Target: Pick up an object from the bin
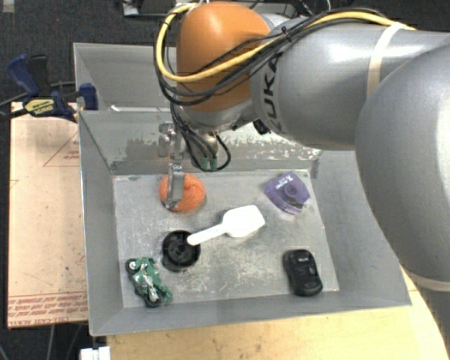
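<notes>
Nearest, at the front left of the grey metal bin, lies a small green toy, knobbly, with white flecks. At the front right sits a smooth black oblong, rounded like a computer mouse. Further in, a black round disc with a raised rim touches the handle end of a white plastic scoop, whose broad matte bowl points toward the right. Beyond that, near the back right, is a translucent purple plastic piece, roughly round. At the back left rests a rounded orange lump, dull-skinned, just before the back wall. The metal claw hangs straight down right at this lump, overlapping its left half; how far open it is cannot be told.
</notes>
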Available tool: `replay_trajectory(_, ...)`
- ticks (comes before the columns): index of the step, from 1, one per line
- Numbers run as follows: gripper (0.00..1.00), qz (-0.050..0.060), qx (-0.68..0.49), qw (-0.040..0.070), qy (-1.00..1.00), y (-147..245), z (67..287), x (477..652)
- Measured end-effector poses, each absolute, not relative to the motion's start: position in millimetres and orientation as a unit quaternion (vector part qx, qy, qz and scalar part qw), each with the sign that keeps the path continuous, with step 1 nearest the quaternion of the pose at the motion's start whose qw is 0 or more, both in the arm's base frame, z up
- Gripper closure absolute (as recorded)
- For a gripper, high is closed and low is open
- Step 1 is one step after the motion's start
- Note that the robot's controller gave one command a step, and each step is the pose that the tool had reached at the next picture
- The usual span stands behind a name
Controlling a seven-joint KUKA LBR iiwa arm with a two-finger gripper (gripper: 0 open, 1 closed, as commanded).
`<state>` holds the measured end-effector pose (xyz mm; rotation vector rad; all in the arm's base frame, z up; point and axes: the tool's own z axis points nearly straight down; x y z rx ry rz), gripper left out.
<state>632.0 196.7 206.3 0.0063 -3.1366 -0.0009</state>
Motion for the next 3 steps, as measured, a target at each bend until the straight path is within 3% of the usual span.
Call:
replay_trajectory(1, 0.00, -0.001, 0.000, -0.001, -1.000, 196, 212, 633.2)
replay_trajectory(2, 0.00, -0.002, 0.023, -0.003, -1.000, 166, 156, 642.5)
replay_trajectory(3, 0.00, -0.001, -0.073, 0.002, -0.997, 138, 141, 639.8)
